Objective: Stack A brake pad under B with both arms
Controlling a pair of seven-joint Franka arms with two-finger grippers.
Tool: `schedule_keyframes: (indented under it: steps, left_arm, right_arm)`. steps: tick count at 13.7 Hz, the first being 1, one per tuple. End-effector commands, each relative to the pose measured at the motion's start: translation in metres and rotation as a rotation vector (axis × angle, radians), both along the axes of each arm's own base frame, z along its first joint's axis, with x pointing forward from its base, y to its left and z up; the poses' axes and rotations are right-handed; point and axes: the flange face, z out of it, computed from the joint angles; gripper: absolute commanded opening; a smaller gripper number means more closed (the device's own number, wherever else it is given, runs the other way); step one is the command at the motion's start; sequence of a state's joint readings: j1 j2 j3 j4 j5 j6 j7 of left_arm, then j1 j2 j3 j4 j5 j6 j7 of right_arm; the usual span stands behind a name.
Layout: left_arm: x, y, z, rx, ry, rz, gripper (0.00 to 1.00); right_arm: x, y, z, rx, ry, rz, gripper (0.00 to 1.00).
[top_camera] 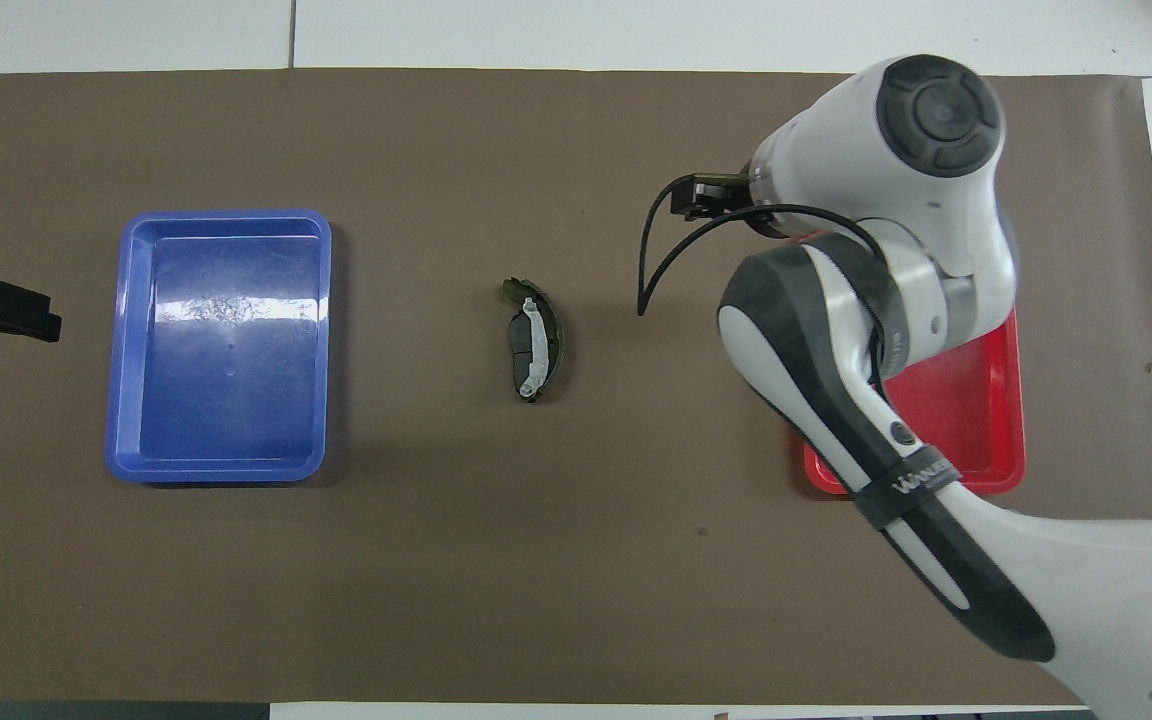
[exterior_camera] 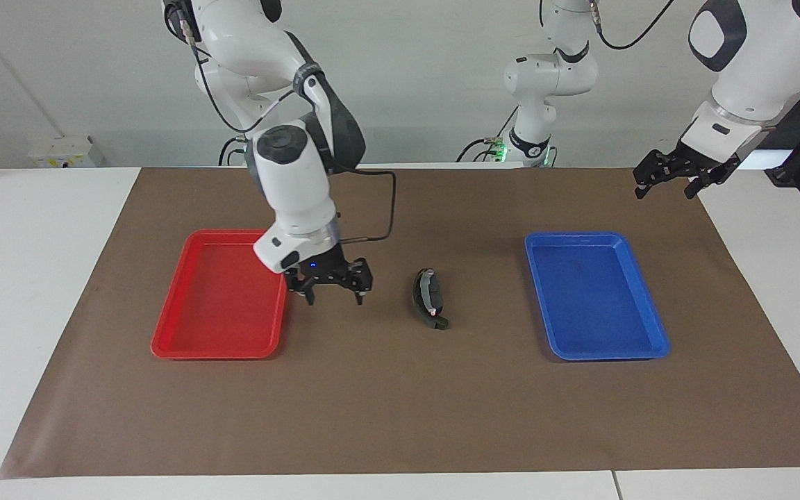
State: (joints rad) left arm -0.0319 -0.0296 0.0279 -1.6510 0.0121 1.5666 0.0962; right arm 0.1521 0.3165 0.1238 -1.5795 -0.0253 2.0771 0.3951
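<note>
I see the two brake parts in the middle of the brown mat [exterior_camera: 400, 417], between the red tray [exterior_camera: 185, 344] and the blue tray [exterior_camera: 657, 344]. They lie together as one little pile. The small grey pad [exterior_camera: 432, 297] and the long black curved shoe [exterior_camera: 418, 295] touch each other, and one sits on the other. I think the grey pad is on top, but I cannot be sure.

The pile's long side runs from the robots' end of the table toward the end away from them, with a small tilt.

My right gripper [exterior_camera: 335, 297] hangs low over the mat, just beside the red tray, at the edge nearest the pile. Its two fingers are spread apart and hold nothing. The pile lies sideways from it, toward the left arm's end of the table. This is the nearer arm by a lot.

My left gripper [exterior_camera: 665, 182] waits up high over the edge of the mat, past the blue tray. Its fingers look spread too, and they hold nothing.

There is bare mat all around the pile, so I have room to move. Both trays are well apart from it. I think the right gripper only needs a short slide sideways to reach it.
</note>
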Motion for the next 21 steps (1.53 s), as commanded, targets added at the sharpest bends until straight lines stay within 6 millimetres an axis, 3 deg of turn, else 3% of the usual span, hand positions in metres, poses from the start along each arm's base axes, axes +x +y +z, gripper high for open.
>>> schedule_keyframes:
  steps: [1,3,5,7,11,14,17,21]
  left_arm:
    - [-0.007,0.003,0.001,-0.002,-0.015,-0.006,1.00]
    - [-0.007,0.003,0.001,-0.001,-0.015,-0.006,1.00]
    - [-0.007,0.003,0.001,-0.002,-0.015,-0.006,1.00]
    - [-0.008,0.003,0.002,-0.001,-0.016,-0.006,1.00]
    - [-0.008,0.003,0.002,-0.001,-0.016,-0.006,1.00]
    - [-0.007,0.003,0.001,-0.001,-0.015,-0.006,1.00]
    - [-0.007,0.003,0.001,-0.001,-0.015,-0.006,1.00]
    - [-0.008,0.003,0.002,-0.001,-0.016,-0.006,1.00]
  right_arm:
    - [-0.006,-0.060,0.021,-0.064,0.012,0.023,1.00]
    - [-0.015,-0.099,0.044,-0.089,0.049,-0.011,1.00]
    - [-0.033,-0.123,0.073,-0.100,0.074,-0.047,1.00]
    - [-0.052,-0.138,0.104,-0.110,0.078,-0.069,1.00]
    - [-0.086,-0.156,0.141,-0.119,0.169,-0.107,1.00]
    - [-0.092,-0.172,0.150,-0.106,0.211,-0.117,1.00]
    - [-0.103,-0.172,0.160,-0.109,0.196,-0.115,1.00]
    - [-0.108,-0.214,0.160,-0.059,0.223,-0.131,1.00]
